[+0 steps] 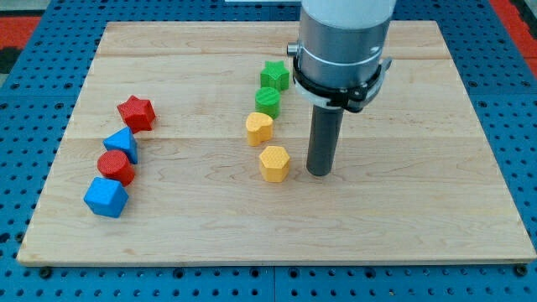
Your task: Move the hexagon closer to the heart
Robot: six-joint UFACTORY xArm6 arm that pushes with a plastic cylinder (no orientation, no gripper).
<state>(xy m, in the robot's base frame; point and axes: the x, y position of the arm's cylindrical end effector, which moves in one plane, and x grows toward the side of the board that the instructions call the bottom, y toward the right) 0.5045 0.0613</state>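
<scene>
We see no writing or labels anywhere in the camera view. Our arm (342, 42) is cut off at the view's top, and its body hides part of the board (436, 168) behind it. We carry no hand, only a rod; our tip (319, 172) rests on the board just to the view's right of the yellow hexagon (274, 163), a small gap between them. The yellow heart (259, 128) lies just above the hexagon, slightly to the view's left, apart from it.
</scene>
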